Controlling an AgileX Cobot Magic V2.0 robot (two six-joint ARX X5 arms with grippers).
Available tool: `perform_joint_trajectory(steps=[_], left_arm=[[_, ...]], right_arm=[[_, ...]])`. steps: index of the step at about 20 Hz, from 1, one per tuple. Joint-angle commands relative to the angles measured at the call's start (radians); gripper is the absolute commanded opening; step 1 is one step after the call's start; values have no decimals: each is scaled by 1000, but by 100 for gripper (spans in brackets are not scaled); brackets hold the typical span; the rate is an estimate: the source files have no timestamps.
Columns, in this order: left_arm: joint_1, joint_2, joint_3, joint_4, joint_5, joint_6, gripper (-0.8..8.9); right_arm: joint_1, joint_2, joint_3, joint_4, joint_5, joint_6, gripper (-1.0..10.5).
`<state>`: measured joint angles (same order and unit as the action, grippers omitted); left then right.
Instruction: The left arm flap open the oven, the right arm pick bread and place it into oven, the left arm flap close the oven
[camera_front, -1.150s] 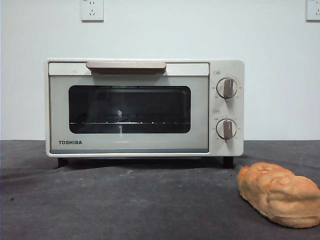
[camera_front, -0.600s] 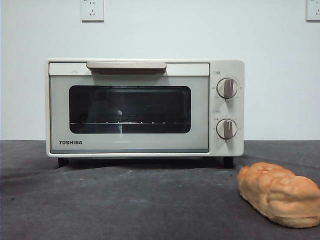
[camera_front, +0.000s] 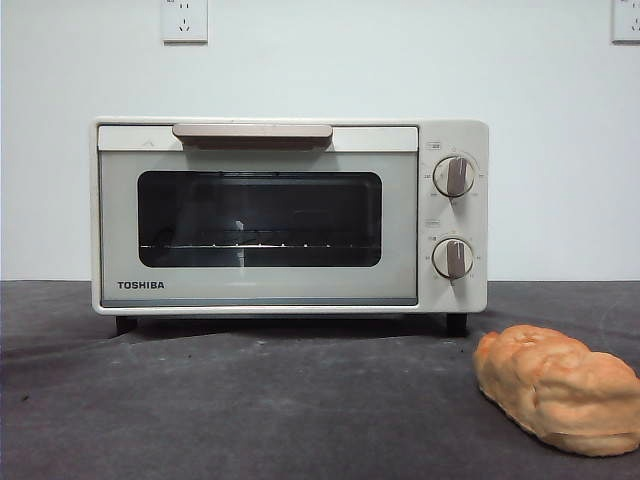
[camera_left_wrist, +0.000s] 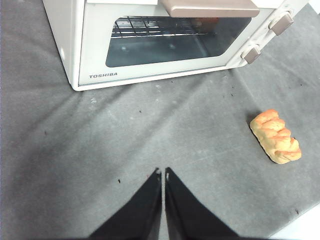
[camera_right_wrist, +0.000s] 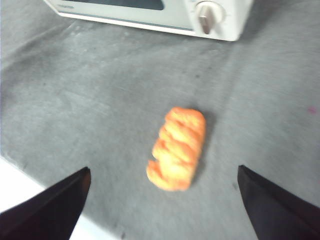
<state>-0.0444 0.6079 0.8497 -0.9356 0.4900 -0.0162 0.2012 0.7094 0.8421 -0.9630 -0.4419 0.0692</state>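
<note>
Oven (camera_front: 290, 215) sitting door-shut on the surface (camera_front: 250, 400), left hand (camera_left_wrist: 163, 173) clenched empty short of it, right hand (camera_right_wrist: 162, 175) spread above the bread (camera_right_wrist: 176, 148); loaf probably light and squashy, so gripping mid-length across its width looks safest.

— What do you make of the oven (camera_front: 290, 215)?
— You see a smooth cream casing with a soft sheen, a dark glossy glass window (camera_front: 260, 218) catching reflections, and a thin bright metal rack (camera_left_wrist: 157, 27) behind it. The handle (camera_front: 252, 132) looks matt beige.
— And the rest?
— Your table cover (camera_front: 250, 410) reads as grey matt cloth, slightly creased. The bread (camera_front: 558, 388), lower right, has a lumpy golden crust with a faint shine.
</note>
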Motion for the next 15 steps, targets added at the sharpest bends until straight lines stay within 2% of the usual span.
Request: perform_joint_trajectory(steps=[1, 9, 15], left_arm=[[-2, 5, 19, 8, 4, 12, 16], [-2, 5, 19, 8, 4, 12, 16], [-2, 5, 19, 8, 4, 12, 16]], right_arm=[[48, 40, -40, 60, 9, 65, 470], [299, 79, -308, 402, 212, 275, 470], [437, 207, -378, 577, 394, 317, 470]])
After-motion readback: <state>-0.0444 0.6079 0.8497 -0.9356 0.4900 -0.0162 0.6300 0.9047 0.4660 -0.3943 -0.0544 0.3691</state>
